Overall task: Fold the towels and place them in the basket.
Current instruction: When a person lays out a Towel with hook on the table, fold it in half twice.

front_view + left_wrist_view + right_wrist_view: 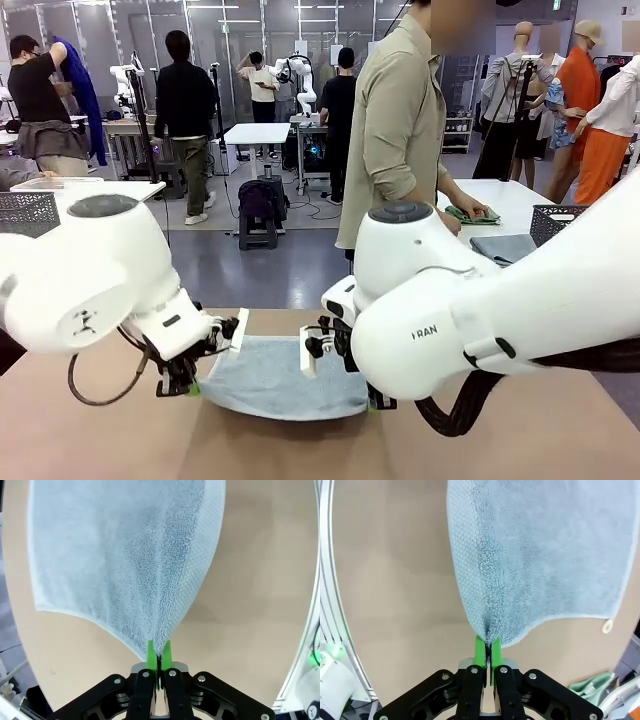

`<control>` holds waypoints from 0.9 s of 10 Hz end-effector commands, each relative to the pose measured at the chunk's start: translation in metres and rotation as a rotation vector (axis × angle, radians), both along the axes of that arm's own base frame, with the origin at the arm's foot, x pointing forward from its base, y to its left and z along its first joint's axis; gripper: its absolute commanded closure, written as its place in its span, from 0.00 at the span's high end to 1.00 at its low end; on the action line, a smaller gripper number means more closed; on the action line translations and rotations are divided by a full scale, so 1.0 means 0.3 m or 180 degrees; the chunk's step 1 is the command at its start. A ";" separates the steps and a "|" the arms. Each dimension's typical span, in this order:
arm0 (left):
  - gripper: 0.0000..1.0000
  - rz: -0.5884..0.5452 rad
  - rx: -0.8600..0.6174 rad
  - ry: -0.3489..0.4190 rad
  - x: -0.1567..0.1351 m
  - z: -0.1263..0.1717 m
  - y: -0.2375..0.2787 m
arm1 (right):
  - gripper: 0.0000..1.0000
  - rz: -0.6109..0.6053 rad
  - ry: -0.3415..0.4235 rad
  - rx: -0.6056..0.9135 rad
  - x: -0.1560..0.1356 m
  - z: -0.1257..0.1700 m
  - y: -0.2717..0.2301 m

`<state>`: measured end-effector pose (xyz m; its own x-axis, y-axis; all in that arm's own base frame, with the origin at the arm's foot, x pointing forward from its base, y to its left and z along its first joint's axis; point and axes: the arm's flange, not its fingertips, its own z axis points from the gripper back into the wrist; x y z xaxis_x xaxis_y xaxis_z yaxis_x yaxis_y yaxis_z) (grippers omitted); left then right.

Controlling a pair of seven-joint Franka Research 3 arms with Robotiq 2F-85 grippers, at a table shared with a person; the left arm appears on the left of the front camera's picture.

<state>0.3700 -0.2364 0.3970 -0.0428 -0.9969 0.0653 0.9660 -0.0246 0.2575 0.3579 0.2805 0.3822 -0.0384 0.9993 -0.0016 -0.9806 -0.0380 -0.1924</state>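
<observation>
A pale blue-grey towel (280, 375) is held up by its near edge off the brown table (90, 440) between my two arms. My left gripper (188, 384) is shut on the towel's near left corner, and the cloth (125, 555) fans out from the green pads (150, 653). At the near right corner my right gripper (376, 399) is shut on the towel (540, 555), whose small loop (607, 626) shows at a far corner. A mint green towel (590, 685) peeks in at the lower right of the right wrist view. A dark mesh basket (556, 222) stands on the white table behind.
A person stands at the far white table (515, 200) with a hand on a green cloth (470, 214) beside a folded grey cloth (503, 247). Another dark mesh basket (27, 212) sits at the far left. My right arm's bulk hides the table's right part.
</observation>
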 end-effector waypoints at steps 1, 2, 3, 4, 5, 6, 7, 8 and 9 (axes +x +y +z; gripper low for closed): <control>0.03 -0.0104 0.0085 -0.0020 0.003 0.062 -0.006 | 0.05 0.0062 -0.0066 -0.0060 0.007 0.054 0.014; 0.03 -0.0113 0.0097 -0.0045 0.008 0.084 -0.011 | 0.05 0.0060 -0.0101 -0.0072 0.012 0.074 0.018; 0.03 -0.0101 0.0086 -0.0044 0.010 0.092 -0.014 | 0.05 0.0055 -0.0108 -0.0074 0.014 0.086 0.020; 0.03 -0.0096 0.0085 -0.0030 0.006 0.090 -0.016 | 0.05 0.0053 -0.0110 -0.0086 0.012 0.083 0.022; 0.03 -0.0064 0.0000 -0.0061 0.007 0.085 -0.014 | 0.05 0.0051 -0.0111 -0.0015 0.014 0.082 0.021; 0.03 -0.0064 0.0000 -0.0061 0.007 0.085 -0.014 | 0.05 0.0051 -0.0111 -0.0015 0.014 0.082 0.021; 0.03 -0.0064 0.0000 -0.0061 0.007 0.085 -0.014 | 0.05 0.0051 -0.0111 -0.0015 0.014 0.082 0.021; 0.03 -0.0064 0.0000 -0.0061 0.007 0.085 -0.014 | 0.05 0.0051 -0.0111 -0.0015 0.014 0.082 0.021; 0.03 -0.0064 0.0000 -0.0061 0.007 0.085 -0.014 | 0.05 0.0051 -0.0111 -0.0015 0.014 0.082 0.021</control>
<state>0.3726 -0.2408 0.4235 -0.0635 -0.9958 0.0653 0.9608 -0.0433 0.2739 0.3628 0.2868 0.4079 -0.0551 0.9984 -0.0106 -0.9722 -0.0560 -0.2271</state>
